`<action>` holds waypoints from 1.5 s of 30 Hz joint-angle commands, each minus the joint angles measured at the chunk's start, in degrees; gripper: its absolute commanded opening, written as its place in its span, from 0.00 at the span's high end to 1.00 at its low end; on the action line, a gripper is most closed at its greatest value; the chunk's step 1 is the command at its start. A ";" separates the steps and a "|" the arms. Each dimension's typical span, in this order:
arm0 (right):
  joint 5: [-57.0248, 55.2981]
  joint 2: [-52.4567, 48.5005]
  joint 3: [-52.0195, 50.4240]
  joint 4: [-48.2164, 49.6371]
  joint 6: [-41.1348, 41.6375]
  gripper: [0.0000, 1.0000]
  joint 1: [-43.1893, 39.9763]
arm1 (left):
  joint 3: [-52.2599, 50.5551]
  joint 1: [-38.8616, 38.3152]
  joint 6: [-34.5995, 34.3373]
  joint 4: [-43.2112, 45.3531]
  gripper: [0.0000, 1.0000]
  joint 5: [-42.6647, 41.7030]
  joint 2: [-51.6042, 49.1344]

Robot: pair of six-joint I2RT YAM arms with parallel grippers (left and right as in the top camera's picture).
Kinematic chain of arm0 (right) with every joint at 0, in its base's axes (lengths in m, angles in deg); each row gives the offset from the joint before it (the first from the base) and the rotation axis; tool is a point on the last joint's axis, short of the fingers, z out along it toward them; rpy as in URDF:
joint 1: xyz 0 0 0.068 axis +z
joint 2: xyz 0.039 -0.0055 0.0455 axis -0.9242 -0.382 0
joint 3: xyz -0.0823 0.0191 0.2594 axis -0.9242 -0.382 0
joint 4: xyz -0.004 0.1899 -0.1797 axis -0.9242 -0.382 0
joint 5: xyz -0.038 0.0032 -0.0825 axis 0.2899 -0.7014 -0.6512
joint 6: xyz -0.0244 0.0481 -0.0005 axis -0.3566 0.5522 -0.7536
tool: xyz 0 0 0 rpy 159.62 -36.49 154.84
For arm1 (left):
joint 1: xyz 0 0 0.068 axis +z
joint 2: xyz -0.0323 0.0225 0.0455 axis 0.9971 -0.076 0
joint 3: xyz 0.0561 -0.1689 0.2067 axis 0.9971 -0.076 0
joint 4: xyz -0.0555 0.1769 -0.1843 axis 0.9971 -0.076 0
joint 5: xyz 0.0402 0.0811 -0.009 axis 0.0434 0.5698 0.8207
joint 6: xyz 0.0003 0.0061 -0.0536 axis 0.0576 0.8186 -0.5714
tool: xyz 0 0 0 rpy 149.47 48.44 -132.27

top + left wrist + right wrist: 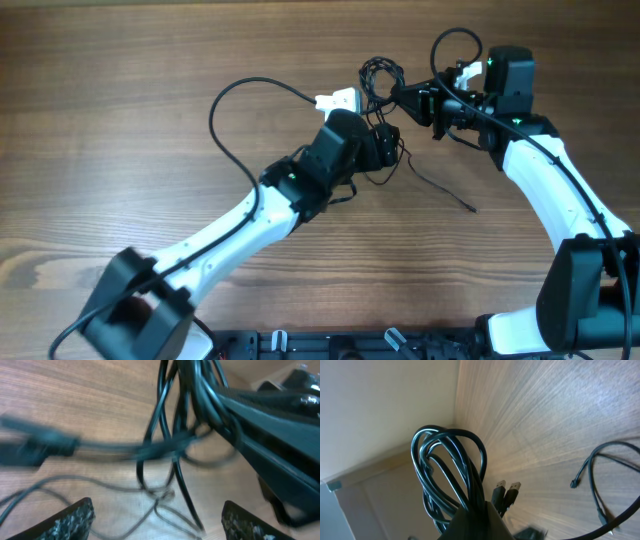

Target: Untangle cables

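The cables point(380, 75) form a black knotted bundle lifted off the wooden table, and my right gripper point(402, 95) is shut on it. In the right wrist view the looped cables point(447, 467) rise out of the closed right gripper point(480, 515), with two USB plugs point(506, 492) beside it. One loose strand point(440, 190) trails down onto the table. My left gripper point(388, 150) sits just below the bundle. In its wrist view the left gripper point(160, 512) is open wide, the hanging cables point(177, 420) are ahead of its fingers point(75, 520), and thin strands lie on the table between them.
A thick black arm cable point(230, 100) loops over the table at the left, ending at a white connector point(340, 100). Another arm cable loop point(455, 40) stands behind the right wrist. The table's far edge point(457, 415) meets a pale wall.
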 commanded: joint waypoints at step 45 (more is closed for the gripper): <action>3.93 0.00 -0.15 -15.17 -54.55 0.96 -2.45 | 0.24 6.93 22.58 7.41 0.96 -32.46 -8.70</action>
